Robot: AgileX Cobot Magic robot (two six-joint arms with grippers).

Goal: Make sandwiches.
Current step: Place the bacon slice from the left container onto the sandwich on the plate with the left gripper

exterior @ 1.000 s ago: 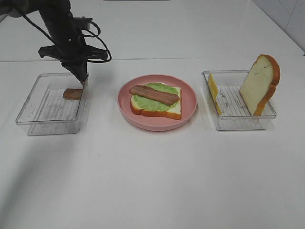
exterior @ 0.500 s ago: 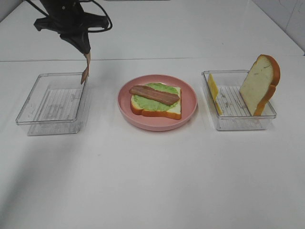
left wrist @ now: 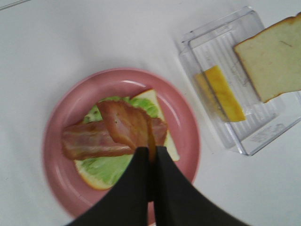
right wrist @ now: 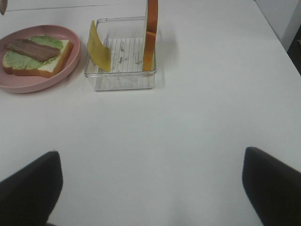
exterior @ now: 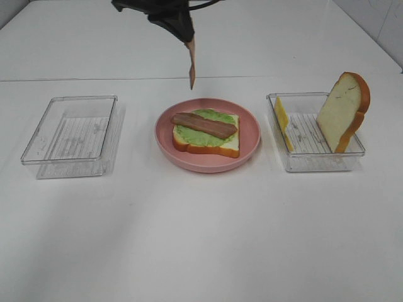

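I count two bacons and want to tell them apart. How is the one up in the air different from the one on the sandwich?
The hanging bacon strip is pinched at its top by the left gripper; the flat bacon strip has nothing holding it. The hanging one dangles upright in the air; the flat one lies on the lettuce. Both are brown.

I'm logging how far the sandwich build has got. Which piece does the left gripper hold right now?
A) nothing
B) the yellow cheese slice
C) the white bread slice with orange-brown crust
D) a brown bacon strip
D: the left gripper is shut on a brown bacon strip that hangs above the pink round plate, while the yellow cheese slice and the white bread slice stand in the clear plastic tray.
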